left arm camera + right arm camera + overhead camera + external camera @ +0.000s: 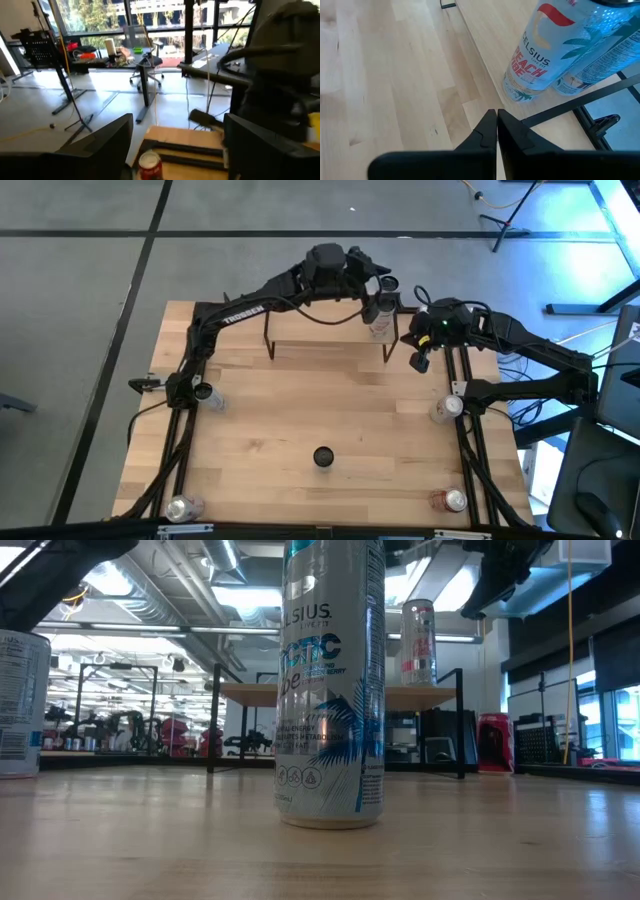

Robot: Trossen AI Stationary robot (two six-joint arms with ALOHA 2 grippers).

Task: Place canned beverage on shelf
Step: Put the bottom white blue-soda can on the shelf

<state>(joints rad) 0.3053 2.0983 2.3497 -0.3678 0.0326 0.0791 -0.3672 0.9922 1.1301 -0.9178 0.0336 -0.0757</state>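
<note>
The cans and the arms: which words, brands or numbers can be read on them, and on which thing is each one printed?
"TROSSEN": white letters on the dark left arm, high view.
"ELSIUS", first letter cut off: tall silver-and-blue can closest in the low view; its smaller print is too blurred.
"CELSIUS" and "PEACH VIBE": white-and-red can on the light wood shelf, right wrist view.
White can at the low view's edge: label too small to read.

Glossy metal can [535, 60], pale smooth wood shelf [485, 35], matt black claw [496, 131]

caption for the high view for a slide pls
Left gripper open above a can standing on the shelf; right gripper shut beside it.
</note>
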